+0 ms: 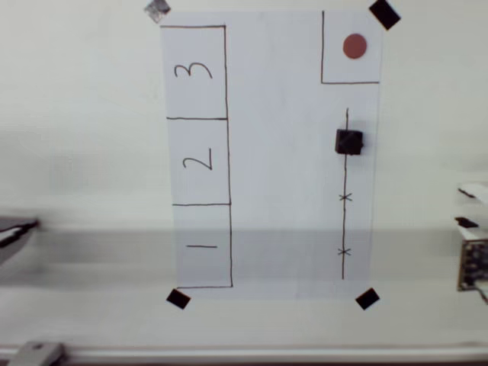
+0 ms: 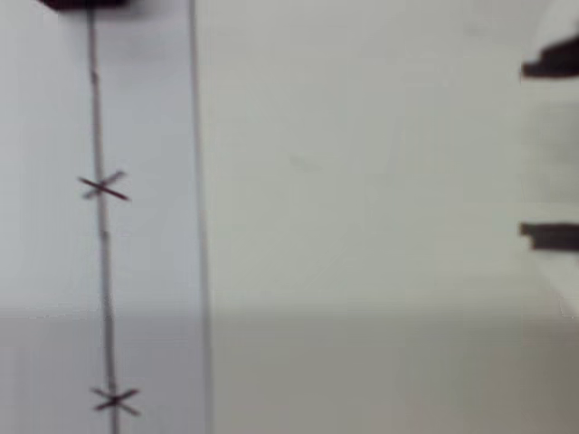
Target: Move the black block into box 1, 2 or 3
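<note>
Currently: black block (image 1: pixel 349 142) on the pen line (image 1: pixel 345 221), below the red dot (image 1: pixel 354 46), well right of box 2 (image 1: pixel 198 161). Hand at the surface's right edge (image 1: pixel 473 252); it is partly open. Risk, as judged: a long reach may nudge the block off-line or drop it short of the box.

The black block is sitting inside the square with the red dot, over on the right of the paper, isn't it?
Not quite. The black block is on the right of the paper, but it sits below the square with the red dot, on the drawn vertical line with the small crosses. The overhead view shows this.
</note>
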`<state>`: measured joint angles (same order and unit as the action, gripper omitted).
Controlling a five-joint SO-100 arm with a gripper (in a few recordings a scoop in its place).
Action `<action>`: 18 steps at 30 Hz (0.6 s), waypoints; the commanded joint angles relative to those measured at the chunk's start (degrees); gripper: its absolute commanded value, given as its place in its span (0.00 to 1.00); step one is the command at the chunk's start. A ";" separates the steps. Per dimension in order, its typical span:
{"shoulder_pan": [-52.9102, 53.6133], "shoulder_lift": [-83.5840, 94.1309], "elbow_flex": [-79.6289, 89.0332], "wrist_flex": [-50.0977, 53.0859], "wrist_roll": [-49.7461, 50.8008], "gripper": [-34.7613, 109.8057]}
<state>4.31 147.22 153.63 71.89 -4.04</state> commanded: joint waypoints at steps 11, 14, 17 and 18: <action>7.12 -28.83 -29.27 -1.41 -4.92 0.43; 8.53 -33.84 -34.28 -1.32 -6.42 0.44; 9.76 -37.44 -37.44 -1.32 -7.91 0.44; 10.20 -38.85 -38.58 -1.41 -8.44 0.44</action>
<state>12.83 109.95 121.46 70.58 -10.37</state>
